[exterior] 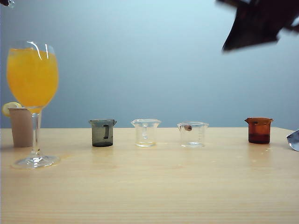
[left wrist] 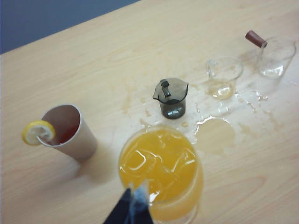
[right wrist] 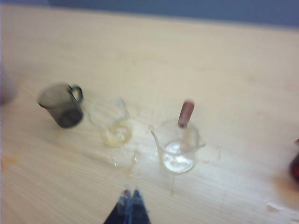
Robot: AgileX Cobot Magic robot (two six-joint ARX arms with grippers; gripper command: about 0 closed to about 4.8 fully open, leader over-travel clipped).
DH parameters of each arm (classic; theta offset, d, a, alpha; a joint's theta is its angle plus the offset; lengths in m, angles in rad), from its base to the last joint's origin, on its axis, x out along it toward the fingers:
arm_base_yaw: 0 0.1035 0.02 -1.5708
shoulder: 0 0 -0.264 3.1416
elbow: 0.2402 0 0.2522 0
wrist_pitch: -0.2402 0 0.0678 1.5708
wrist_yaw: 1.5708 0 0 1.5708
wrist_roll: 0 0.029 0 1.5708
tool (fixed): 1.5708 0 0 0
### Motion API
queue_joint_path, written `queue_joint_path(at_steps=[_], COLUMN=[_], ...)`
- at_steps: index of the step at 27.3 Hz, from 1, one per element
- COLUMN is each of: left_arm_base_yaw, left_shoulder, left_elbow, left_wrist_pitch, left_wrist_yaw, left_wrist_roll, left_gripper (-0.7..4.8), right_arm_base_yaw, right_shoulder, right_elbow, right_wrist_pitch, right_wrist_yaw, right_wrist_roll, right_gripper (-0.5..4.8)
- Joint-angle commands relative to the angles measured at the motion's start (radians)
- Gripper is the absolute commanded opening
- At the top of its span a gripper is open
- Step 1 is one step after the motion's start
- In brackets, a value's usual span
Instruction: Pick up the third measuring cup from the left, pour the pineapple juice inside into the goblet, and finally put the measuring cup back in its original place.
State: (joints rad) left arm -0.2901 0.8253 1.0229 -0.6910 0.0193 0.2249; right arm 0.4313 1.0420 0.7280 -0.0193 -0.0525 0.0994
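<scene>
The pale wooden table (exterior: 154, 191) carries a row of cups with a tall goblet (exterior: 32, 93) at the left end of the exterior view, its bowl nearly full of orange-yellow juice (exterior: 32, 77) with ice showing from above. Just behind the goblet stands a short beige cup (exterior: 21, 127) with a lemon slice (left wrist: 36, 131) on its rim. Along the row to the right come a smoky grey cup (exterior: 102, 132), a narrow clear cup with a flared lip (exterior: 145, 132), then the third measuring cup (exterior: 192, 134), a wide clear beaker with a reddish-brown handle (right wrist: 185, 113), standing upright on the table and looking all but empty. Well apart at the right is an amber-brown cup (exterior: 258, 130). Wet puddles and stains (left wrist: 216, 134) spread on the wood between the goblet and the clear cups. The right gripper (right wrist: 130, 196) hangs high above the table on the near side of the beaker, fingers pressed together on nothing. The left gripper (left wrist: 134, 196) hovers over the goblet's rim; only its dark tip shows, and it seems closed, though the view is too cropped to be sure.
</scene>
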Motion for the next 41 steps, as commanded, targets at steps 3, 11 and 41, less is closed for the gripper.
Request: queue_joint_path(at_steps=[3, 11, 41], left_arm_base_yaw=[0.000, 0.000, 0.000], left_shoulder=[-0.005, -0.237, -0.803], left_elbow=[0.005, -0.075, -0.853], left_wrist_pitch=[0.002, 0.034, 0.528], left_wrist_yaw=[0.075, 0.159, 0.021], left_wrist_roll=[-0.171, -0.308, -0.420], left_gripper=[-0.05, -0.05, -0.05], right_arm_base_yaw=[-0.001, 0.000, 0.000], right_shoulder=[-0.203, -0.514, -0.985], right_elbow=[0.002, -0.007, -0.662], right_wrist_pitch=[-0.202, -0.414, -0.080], right_wrist_yaw=[-0.002, 0.014, 0.166], right_wrist_roll=[-0.033, -0.048, 0.032], right_gripper=[-0.03, -0.03, -0.02])
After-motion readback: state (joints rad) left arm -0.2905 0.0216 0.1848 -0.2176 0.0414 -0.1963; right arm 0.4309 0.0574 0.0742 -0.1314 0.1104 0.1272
